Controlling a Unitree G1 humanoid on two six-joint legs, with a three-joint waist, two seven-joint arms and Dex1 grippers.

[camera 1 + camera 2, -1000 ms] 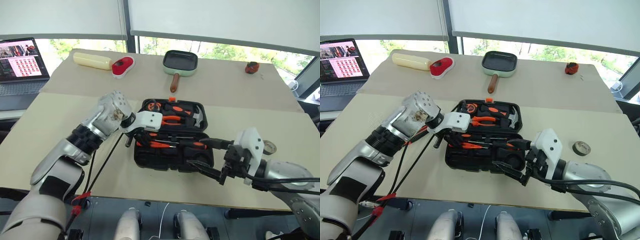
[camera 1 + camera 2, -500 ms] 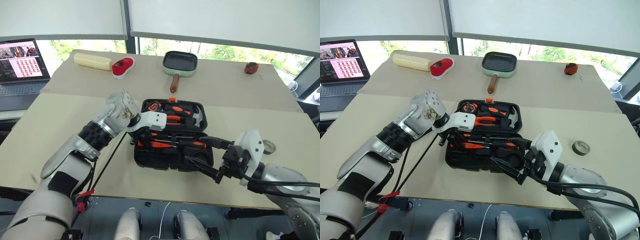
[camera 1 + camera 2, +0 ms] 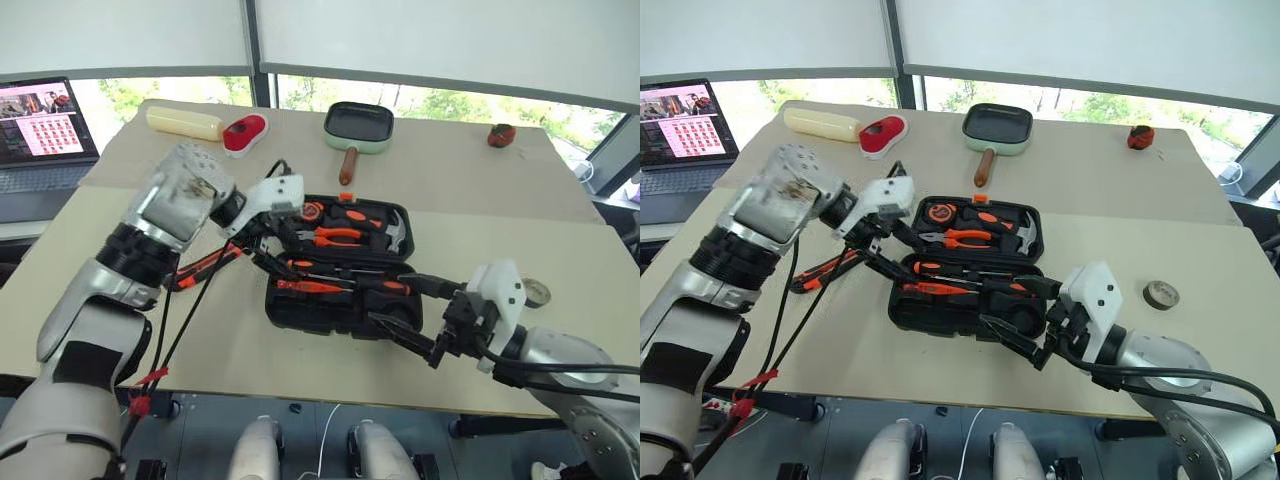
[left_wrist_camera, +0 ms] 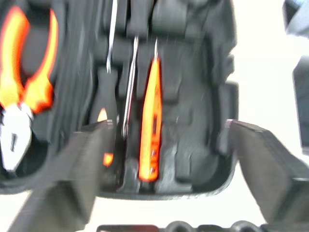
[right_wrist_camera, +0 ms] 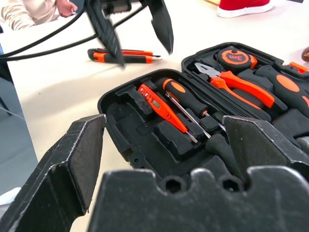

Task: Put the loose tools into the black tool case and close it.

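Observation:
The black tool case (image 3: 330, 318) lies open in mid-table. Its near half holds an all-orange tester screwdriver (image 4: 149, 130) and a black-and-orange-handled screwdriver (image 5: 186, 99). The far half holds pliers (image 3: 335, 236) and a hammer. My left gripper (image 3: 270, 245) hovers open and empty above the case's left end. A thicker black-and-orange tool (image 3: 205, 268) lies on the table left of the case. A small dark tape roll (image 3: 1162, 294) lies on the table to the right. My right gripper (image 3: 405, 312) is open at the case's near right corner, holding nothing.
A green square pan (image 3: 360, 122) stands behind the case. A yellow bottle (image 3: 185, 122) and a red-and-white object (image 3: 245, 133) lie at the back left, a small red object (image 3: 502, 135) at the back right. A laptop (image 3: 40, 130) is at the far left.
My left gripper has opened and risen up and to the left, away from the case's left end, uncovering the tool on the table. The right arm has stayed put.

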